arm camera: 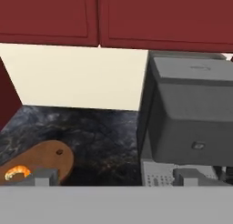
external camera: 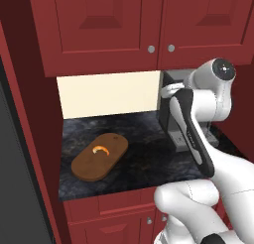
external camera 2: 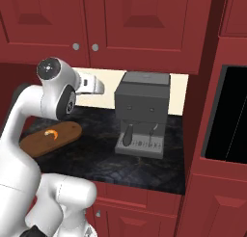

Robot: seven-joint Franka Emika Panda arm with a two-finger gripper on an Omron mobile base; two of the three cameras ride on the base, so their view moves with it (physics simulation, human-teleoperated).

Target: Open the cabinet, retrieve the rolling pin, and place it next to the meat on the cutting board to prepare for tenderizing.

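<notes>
left base view: one cabinet (external camera: pixel 149 27), both doors shut, two knobs (external camera: pixel 151 49); one meat (external camera: pixel 101 150) on one cutting board (external camera: pixel 99 156). right base view: one coffee machine (external camera 2: pixel 141 111). hand view: gripper (arm camera: pixel 114 177) fingers wide apart, empty. no legible writing.

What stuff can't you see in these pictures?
- The rolling pin: presumably behind the shut doors of the cabinet, so hidden.
- The cutting board: in the right base view the robot's arm covers its left end; in the hand view the bottom band cuts it off.
- The meat: too small to see any detail in the base views.
- The coffee machine: mostly behind the arm in the left base view.
</notes>
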